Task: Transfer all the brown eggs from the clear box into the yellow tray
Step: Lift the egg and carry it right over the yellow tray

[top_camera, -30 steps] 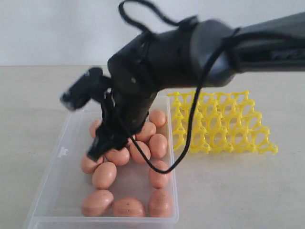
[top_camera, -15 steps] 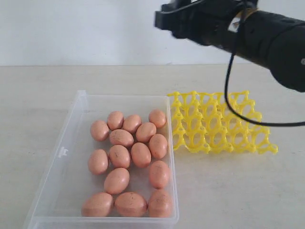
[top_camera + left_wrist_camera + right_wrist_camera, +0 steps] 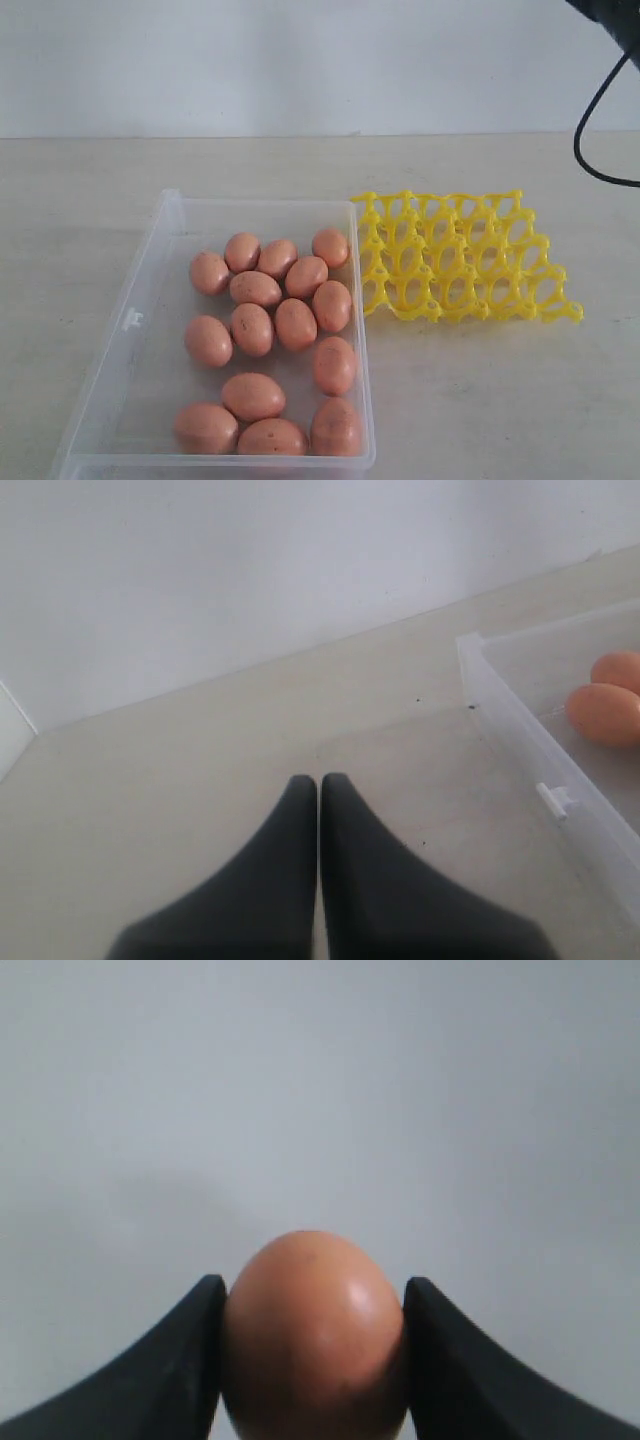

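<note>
Up and away goes the right arm (image 3: 612, 14): it has lifted clear of the clear box (image 3: 150, 268), and only its edge and a cable (image 3: 590, 150) show at the far right. The right gripper (image 3: 314, 1290) pinches one brown egg (image 3: 312, 1360). Fifteen brown eggs (image 3: 296, 323) remain boxed and the yellow tray (image 3: 470, 270) is empty, so this looks like the first carry. The left gripper (image 3: 319, 780), pressed together, hangs left of the box. The egg rides high above the table; the box's near edge is cut off.

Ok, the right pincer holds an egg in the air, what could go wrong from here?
The egg is pinched only at its sides in the right pincer; a slip from up here could crack it. The yellow tray is an open lattice, so an off-centre placement might nudge it or let the egg roll off.
</note>
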Robot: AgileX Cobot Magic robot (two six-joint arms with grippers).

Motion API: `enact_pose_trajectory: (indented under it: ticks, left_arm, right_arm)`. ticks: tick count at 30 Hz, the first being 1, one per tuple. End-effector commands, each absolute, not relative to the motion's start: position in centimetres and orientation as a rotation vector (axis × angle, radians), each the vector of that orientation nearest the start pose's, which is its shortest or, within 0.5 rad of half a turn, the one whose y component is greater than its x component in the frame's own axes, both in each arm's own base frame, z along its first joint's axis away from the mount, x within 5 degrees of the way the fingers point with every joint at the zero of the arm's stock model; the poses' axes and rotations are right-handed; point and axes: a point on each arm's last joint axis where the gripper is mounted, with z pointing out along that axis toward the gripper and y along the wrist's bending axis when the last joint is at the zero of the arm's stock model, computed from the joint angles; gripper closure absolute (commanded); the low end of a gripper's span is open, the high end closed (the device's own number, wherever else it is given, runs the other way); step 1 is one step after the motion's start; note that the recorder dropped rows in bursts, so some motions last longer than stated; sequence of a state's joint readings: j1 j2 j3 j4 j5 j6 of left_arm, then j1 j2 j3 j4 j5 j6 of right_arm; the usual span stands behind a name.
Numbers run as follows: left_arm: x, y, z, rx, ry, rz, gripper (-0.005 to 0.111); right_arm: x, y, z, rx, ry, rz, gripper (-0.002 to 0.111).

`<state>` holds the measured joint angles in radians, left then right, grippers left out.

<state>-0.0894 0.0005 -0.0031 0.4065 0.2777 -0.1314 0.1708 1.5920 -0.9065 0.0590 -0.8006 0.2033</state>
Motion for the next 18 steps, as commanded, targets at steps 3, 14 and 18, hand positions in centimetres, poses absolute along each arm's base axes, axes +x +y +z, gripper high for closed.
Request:
enact_pose_trajectory:
  ticks: [3,14,18]
  left_arm:
    - [5.6,0.2,19.6,0.221,1.659,0.182,0.105]
    - [5.7,-0.1,20.3,0.234,1.586,0.163,0.105]
    - [5.7,-0.1,20.3,0.234,1.586,0.163,0.105]
  right_arm:
    - [38.7,5.4,26.8,-0.173,1.327,0.996,0.109]
    - [42.6,7.5,16.4,-0.499,1.631,1.153,0.109]
    - [42.5,7.6,14.1,-0.516,1.684,1.172,0.109]
